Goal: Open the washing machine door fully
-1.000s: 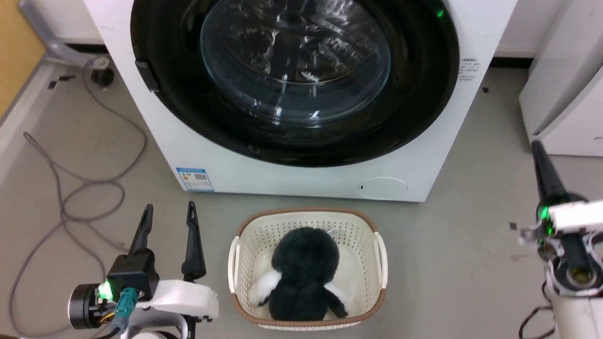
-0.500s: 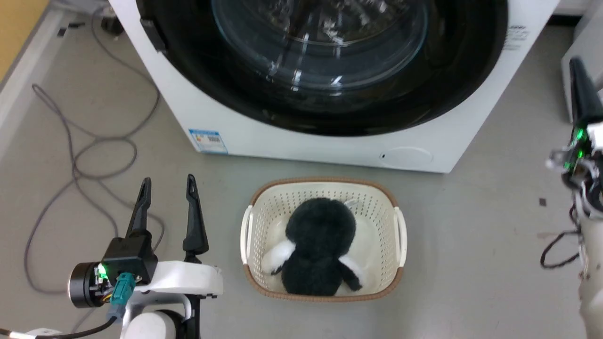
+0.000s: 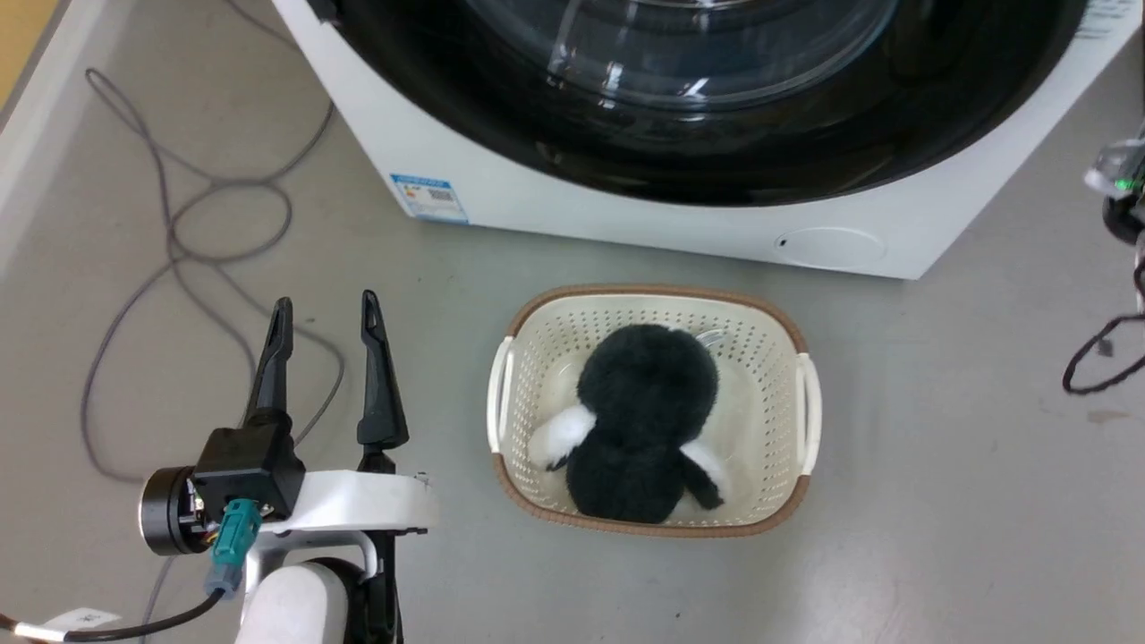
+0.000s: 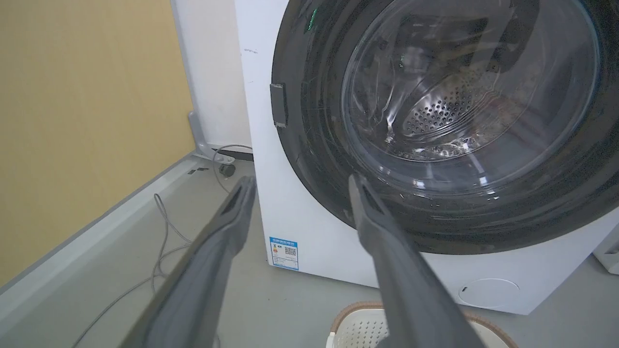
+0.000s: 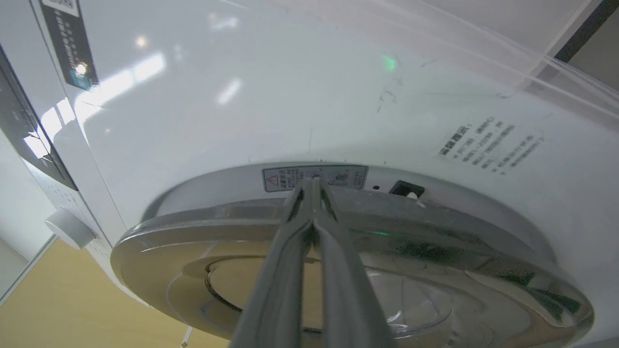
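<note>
The white washing machine [image 3: 626, 224] spans the top of the head view, its glossy black washing machine door [image 3: 716, 134] covering most of the front. My left gripper [image 3: 326, 301] hovers open and empty over the floor, left of the basket and well short of the door [image 4: 314, 145]. In the left wrist view its open fingers [image 4: 387, 261] frame the machine's lower left corner [image 4: 271, 203]. My right gripper [image 5: 313, 182] is shut, its tips at the gap behind the door's silvery rim [image 5: 459, 251], next to a warning label on the white front [image 5: 290, 96].
A cream basket [image 3: 653, 292] holding a black and white plush toy [image 3: 648, 420] sits on the floor just before the machine. Grey cables [image 3: 179, 224] loop on the floor at left; a black cable [image 3: 1100, 358] hangs at right. A yellow wall [image 4: 72, 121] stands at left.
The head camera has shifted, so machine and basket sit differently in the picture. My right gripper has moved out of the head view's right edge towards the machine. The left gripper has moved only slightly.
</note>
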